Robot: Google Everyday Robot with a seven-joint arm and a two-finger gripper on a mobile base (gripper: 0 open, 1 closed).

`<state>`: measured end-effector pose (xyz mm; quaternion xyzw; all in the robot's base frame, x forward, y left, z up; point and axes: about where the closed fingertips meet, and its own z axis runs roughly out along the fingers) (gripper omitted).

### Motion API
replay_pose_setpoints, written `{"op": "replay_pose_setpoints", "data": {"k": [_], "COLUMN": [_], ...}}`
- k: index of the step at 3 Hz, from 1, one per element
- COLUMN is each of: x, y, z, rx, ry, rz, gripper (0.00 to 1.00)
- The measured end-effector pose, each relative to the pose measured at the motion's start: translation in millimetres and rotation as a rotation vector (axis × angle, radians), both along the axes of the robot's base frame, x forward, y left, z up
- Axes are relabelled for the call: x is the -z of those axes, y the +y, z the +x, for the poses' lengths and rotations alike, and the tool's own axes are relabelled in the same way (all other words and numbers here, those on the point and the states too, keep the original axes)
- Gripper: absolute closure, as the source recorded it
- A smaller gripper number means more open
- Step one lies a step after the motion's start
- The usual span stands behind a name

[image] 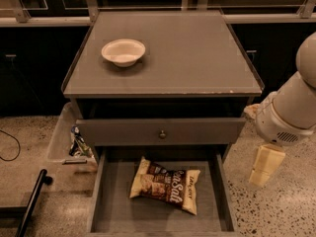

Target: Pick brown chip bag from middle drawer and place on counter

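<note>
Chip bag (165, 185): lying flat on the floor of the open drawer (118, 215), about mid-width and nearer the back than the front edge. It touches neither side wall. Its long axis runs across the drawer, tilted a little, with the left end towards the back and the right end towards the front. Lettered face is up.

My gripper (265, 165): hanging outside the drawer, beyond its right side wall and over the speckled floor, pointing down. It holds nothing and is well apart from the bag. I cannot tell whether its fingers are apart or together.

Governing relation: the bag lies to my gripper's left, across the right wall. My judgement is that I must travel left over that wall and then descend. A grip across the bag's short width looks the sounder option.

Above: the drawer front with the knob (160, 131) overhangs the back of the open drawer. This may restrict a straight descent near the bag's rear edge.

Counter (197, 53): a white bowl (123, 51) sits left of its centre; the right half looks suitable for placing.

Left of the cabinet: a clear bin (60, 138) holding a small wrapper (78, 143), not relevant
</note>
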<state>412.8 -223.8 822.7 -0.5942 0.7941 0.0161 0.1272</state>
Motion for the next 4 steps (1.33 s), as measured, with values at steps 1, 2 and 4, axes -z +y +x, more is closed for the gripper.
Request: {"op": "replay_pose_setpoints", "data": {"k": [1, 2, 4], "x": [0.0, 27.3, 108.1], "y": [0.1, 12.8, 48.2], "z": [-0.1, 6.5, 56.9], "rx": [0.0, -0.007, 0.02], "ry": [0.0, 0.013, 0.01], "rz": [0.0, 0.068, 0.28], "gripper": [0.0, 0.0, 0.0]}}
